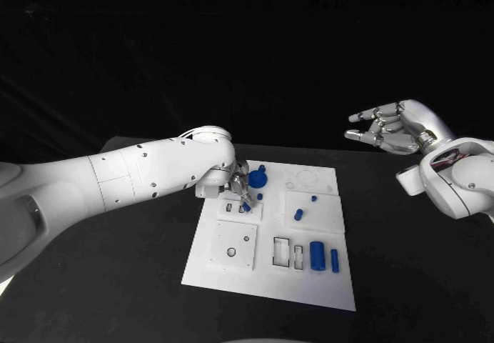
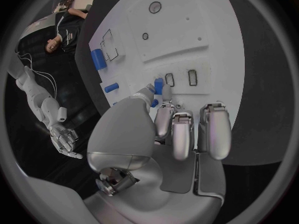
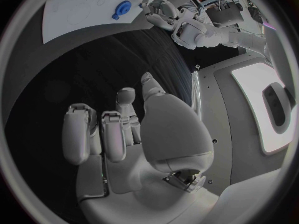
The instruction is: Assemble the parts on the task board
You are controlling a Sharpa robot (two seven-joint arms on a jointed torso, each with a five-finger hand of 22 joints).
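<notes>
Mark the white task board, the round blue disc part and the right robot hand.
white task board [image 1: 221,275]: head view, bare near corner.
round blue disc part [image 1: 256,178]: head view, its top face.
right robot hand [image 1: 400,126]: head view, palm middle.

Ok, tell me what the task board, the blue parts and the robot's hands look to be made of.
Task board: flat white sheet, matte, likely plastic; its cut-out slots have crisp dark edges. Blue parts, such as the cylinder: uniform saturated blue, smooth, probably moulded or printed plastic. Left hand and right hand: silver, glossy, with bright highlights; metal or metallic-coated shell, I cannot tell which.

task board [image 1: 270,282] mid-table [image 1: 123,300] — parts [image 1: 317,255] on it
</notes>
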